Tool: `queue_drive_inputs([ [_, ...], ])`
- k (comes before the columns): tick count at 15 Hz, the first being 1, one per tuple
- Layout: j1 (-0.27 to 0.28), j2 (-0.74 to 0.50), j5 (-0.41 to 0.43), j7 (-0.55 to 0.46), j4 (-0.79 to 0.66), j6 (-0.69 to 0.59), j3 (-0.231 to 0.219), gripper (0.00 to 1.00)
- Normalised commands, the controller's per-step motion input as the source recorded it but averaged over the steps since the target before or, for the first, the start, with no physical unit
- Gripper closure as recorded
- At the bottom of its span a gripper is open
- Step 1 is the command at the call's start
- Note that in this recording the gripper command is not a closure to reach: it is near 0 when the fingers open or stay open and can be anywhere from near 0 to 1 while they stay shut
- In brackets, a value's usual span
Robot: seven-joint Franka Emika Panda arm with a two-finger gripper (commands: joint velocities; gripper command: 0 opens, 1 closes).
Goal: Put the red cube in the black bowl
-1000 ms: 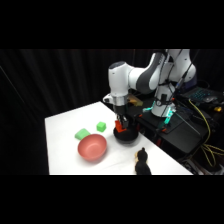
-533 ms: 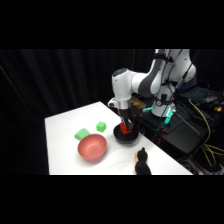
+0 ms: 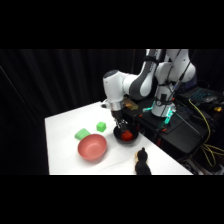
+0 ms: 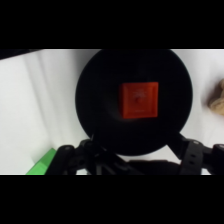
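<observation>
The red cube (image 4: 140,100) lies flat on the bottom of the black bowl (image 4: 100,80), near its middle. My gripper (image 4: 136,148) hangs just above the bowl's near rim, open, with its fingers (image 4: 82,150) spread to either side and nothing between them. In the side view the gripper (image 3: 121,123) stands straight over the black bowl (image 3: 120,136), and the red cube (image 3: 128,135) shows inside it.
A larger red-pink bowl (image 3: 92,148) sits left of the black bowl. Two green blocks (image 3: 101,126) (image 3: 81,134) lie behind it. A dark small figure (image 3: 142,162) stands near the table's front edge. Black equipment and cables fill the right side.
The gripper lowered the red cube into the black bowl. The cube now lies in the bowl, free of the fingers.
</observation>
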Motion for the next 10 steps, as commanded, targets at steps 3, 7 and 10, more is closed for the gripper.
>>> queue_drive_inputs([
  [3,0.026,-0.63,-0.294,0.09,0.17,-0.81,-0.041,0.0],
  [7,-0.041,-0.42,-0.091,-0.04,0.36,-0.83,-0.013,0.0],
  [10,-0.071,0.0,-0.02,-0.15,0.53,-0.5,-0.024,0.0],
])
